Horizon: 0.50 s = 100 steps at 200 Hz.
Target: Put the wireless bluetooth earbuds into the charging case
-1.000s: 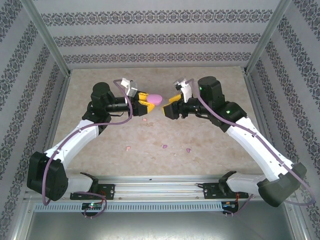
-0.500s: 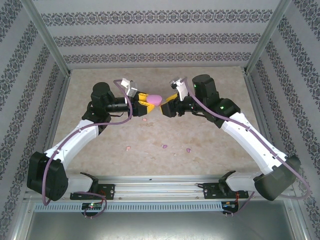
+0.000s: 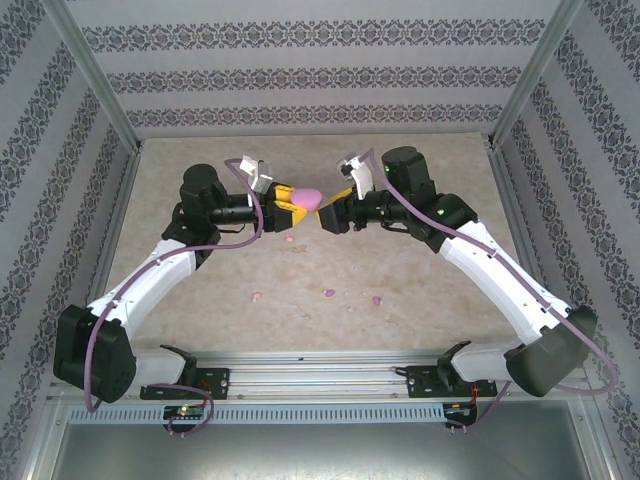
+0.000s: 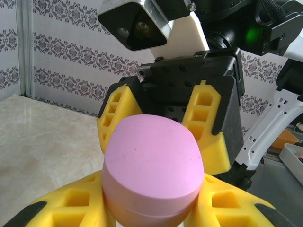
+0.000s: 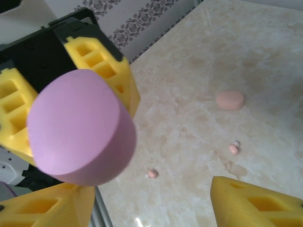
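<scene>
The pink case (image 4: 151,165) held aloft, the earbuds (image 5: 233,148) loose on the table (image 3: 420,290).
The left gripper (image 3: 297,203) is clamped on the case and holds it clear of the table, facing the right gripper (image 3: 332,212), whose jaws stand apart, likely so that arm can work the lid. The pale earbuds lie beneath, near the table's middle.

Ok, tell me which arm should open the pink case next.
Right, probably. The right arm has its jaws open and facing the pink case at close range, free to work on it. The left arm is occupied: its jaws are shut on the case, holding it above the table.
</scene>
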Motion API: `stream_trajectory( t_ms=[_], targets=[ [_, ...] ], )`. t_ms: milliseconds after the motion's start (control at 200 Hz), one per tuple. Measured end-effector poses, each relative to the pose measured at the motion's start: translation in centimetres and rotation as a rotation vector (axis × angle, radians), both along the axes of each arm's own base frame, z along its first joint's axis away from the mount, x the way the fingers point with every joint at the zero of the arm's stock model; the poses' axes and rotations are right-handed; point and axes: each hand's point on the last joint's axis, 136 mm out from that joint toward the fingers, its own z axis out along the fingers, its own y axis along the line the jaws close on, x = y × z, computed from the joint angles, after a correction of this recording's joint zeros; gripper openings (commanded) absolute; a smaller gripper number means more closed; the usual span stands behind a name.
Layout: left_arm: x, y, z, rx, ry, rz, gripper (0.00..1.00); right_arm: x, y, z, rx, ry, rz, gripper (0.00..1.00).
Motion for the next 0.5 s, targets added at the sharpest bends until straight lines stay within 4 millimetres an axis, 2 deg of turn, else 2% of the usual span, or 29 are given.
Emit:
stream_trajectory(
  t_ms=[190,500],
  targets=[
    [0.0,0.0,-0.5,0.011,0.032,-0.001,0.21,-0.5,0.5,1.1,0.041,-0.011,0.044,0.67],
    [-0.1,0.0,-0.6,0.012,0.036,-0.006,0.21,-0.2,0.8,2.1,0.057,-0.035,0.046,0.65]
  ],
)
